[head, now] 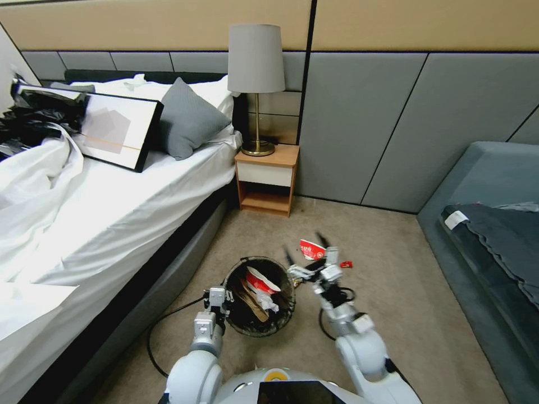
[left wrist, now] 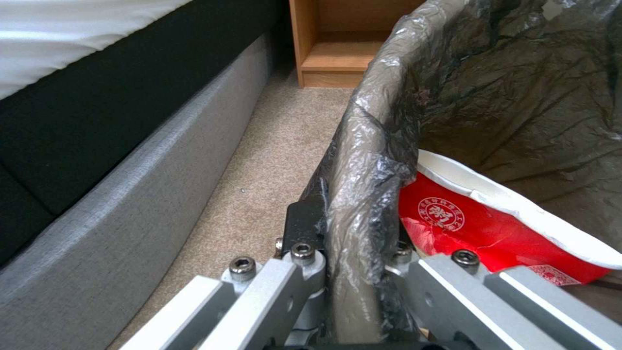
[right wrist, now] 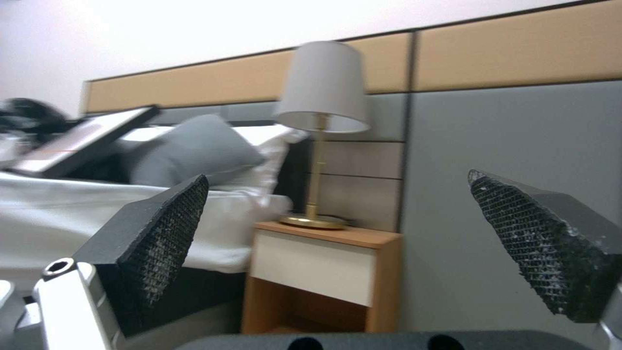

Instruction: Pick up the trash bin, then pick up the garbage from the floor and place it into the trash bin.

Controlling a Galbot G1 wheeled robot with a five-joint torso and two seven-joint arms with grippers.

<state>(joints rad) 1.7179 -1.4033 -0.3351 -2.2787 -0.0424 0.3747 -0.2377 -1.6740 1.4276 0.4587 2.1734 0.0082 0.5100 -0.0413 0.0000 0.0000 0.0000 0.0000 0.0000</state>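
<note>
A bedroom floor of beige carpet (head: 393, 314), seen from above by the robot's head camera. The trash bin (head: 286, 311), round and lined with a dark bag folded over its rim, sits low in the middle of the scene, just ahead of the robot's body. The left claw (head: 220, 297) grips the bin's rim at about nine o'clock on the bin; the left wrist view shows one finger (left wrist: 304, 228) outside the bag-covered wall and the other inside, closed tight on it. The bin's outer wall is mostly hidden by the bag and by the steep angle.

Inside the bin lie a crushed red-and-white paper cup (left wrist: 505, 228), a tan strip and a white scrap; the lower layers cannot be made out.

The right claw (head: 306, 253) hovers at about one o'clock from the bin, its two dark fingers spread wide with nothing between them. In the right wrist view the textured pads (right wrist: 165, 238) frame the lamp (right wrist: 322, 87) and the nightstand (right wrist: 324, 272), blurred.

On the floor beyond the right claw lies a red-and-white wrapper (head: 310, 248), partly covered by the claw, and a tiny red scrap (head: 346, 264) at three o'clock from it. The bed (head: 112, 191) fills the left side.
</note>
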